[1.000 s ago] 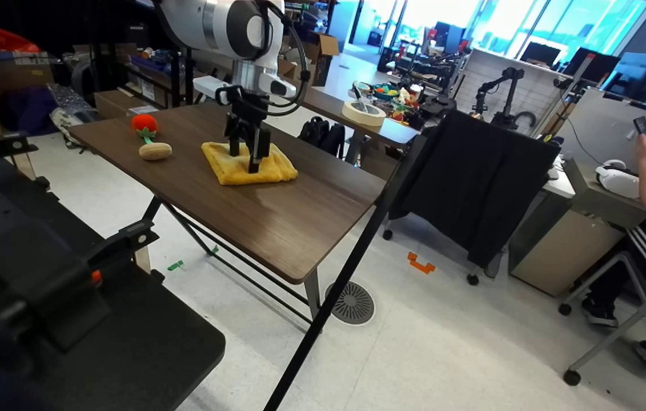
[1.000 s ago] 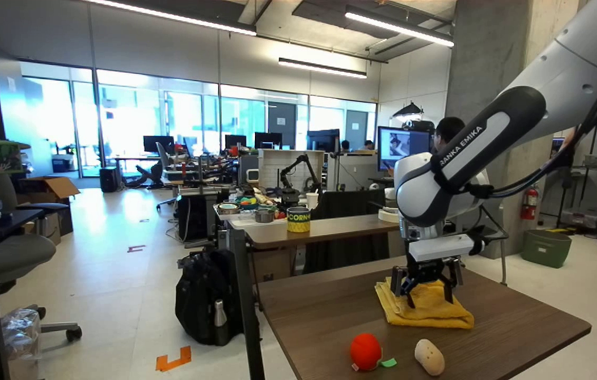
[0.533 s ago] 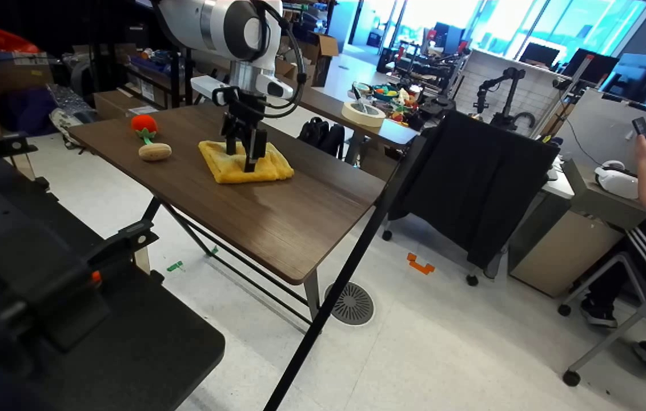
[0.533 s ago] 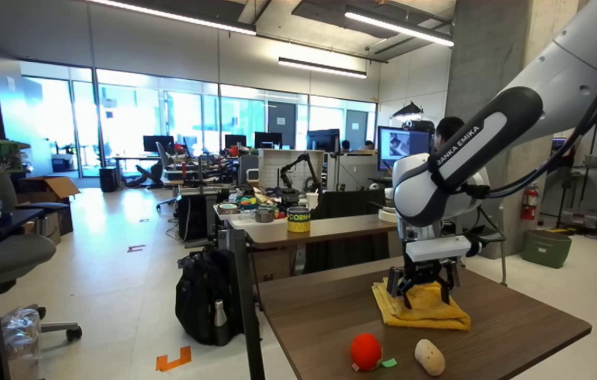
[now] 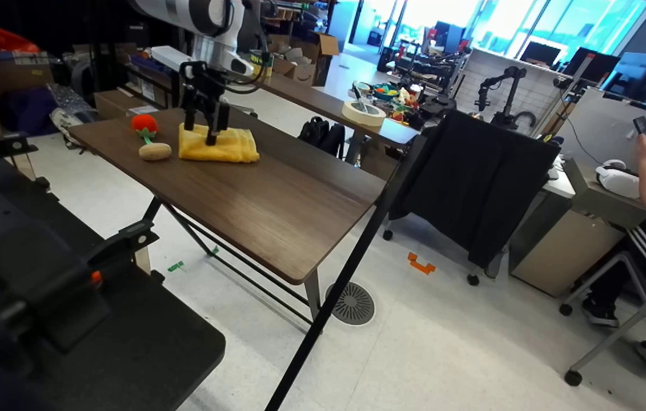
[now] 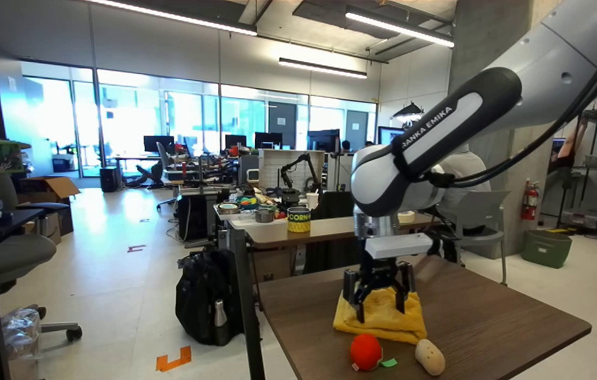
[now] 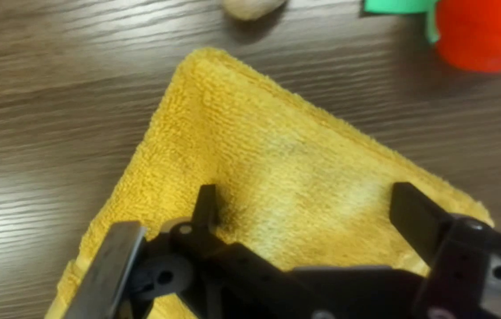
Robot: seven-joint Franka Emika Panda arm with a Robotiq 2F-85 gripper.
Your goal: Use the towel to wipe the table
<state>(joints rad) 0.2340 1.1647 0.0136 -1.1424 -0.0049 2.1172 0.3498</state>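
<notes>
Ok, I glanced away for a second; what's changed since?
The towel slid across the table toward the red toy, turning a little, and the fingers moved with it, spread on top. Nothing was gripped or let go. The red toy and tan toy stayed put.

One dark brown surface [image 6: 493,309] carries one yellow towel [image 7: 277,168]; near the towel, one red rounded object [image 6: 366,351] and one tan rounded object [image 6: 429,357]; at the towel, one tool [image 6: 380,315] with two fingers [image 7: 414,217].
</notes>
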